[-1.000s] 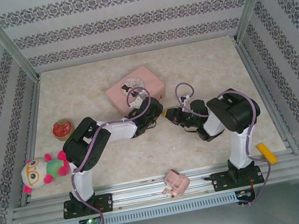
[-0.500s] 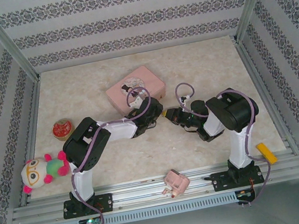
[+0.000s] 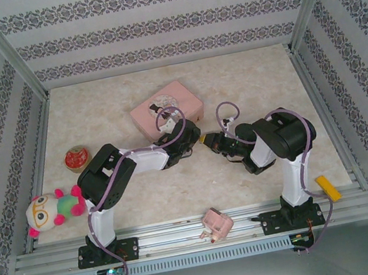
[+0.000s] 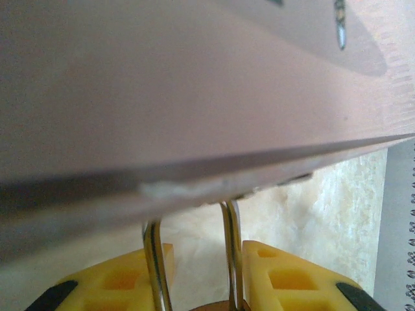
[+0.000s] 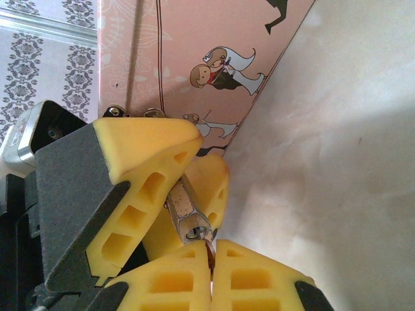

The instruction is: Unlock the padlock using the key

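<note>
Neither arm is moving. Left gripper (image 4: 202, 275) is clamping the padlock (image 5: 187, 217) at the pink tin's (image 5: 194, 39) near side; right gripper (image 5: 211, 275), clenched on the key (image 5: 208, 249), is needing straight keyhole alignment before twisting.

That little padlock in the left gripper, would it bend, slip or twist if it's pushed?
Probably rigid: the padlock looks like solid metal with a thin metal shackle. It may twist, since the left gripper squeezes it between yellow pads that look soft. Likely heavy for its small size.
</note>
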You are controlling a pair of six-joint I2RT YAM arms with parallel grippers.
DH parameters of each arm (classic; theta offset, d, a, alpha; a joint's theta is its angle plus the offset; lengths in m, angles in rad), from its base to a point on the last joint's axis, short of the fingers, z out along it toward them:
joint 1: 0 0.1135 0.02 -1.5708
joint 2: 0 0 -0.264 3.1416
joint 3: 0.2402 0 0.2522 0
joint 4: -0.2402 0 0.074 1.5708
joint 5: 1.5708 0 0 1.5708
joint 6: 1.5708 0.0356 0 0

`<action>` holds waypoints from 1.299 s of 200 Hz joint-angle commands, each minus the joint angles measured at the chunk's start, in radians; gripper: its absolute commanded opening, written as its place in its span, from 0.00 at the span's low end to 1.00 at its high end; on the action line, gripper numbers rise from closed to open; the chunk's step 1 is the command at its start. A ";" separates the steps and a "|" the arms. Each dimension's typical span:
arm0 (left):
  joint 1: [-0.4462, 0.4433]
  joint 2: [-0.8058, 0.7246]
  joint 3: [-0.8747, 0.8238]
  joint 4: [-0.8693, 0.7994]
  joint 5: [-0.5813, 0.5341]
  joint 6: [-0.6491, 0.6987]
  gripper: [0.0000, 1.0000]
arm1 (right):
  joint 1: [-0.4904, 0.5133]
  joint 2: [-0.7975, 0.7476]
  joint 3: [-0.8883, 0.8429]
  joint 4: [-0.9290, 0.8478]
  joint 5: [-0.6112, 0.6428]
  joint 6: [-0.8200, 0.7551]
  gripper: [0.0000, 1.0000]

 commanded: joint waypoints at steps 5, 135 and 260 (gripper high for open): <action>-0.025 0.043 -0.031 0.076 0.113 -0.147 0.00 | -0.011 0.024 0.005 0.014 0.003 0.004 0.00; -0.031 0.035 -0.055 0.100 0.125 -0.155 0.00 | -0.002 0.040 0.041 0.014 0.001 0.016 0.00; -0.035 0.029 -0.053 0.098 0.127 -0.161 0.00 | -0.004 0.045 0.054 0.011 0.006 0.025 0.00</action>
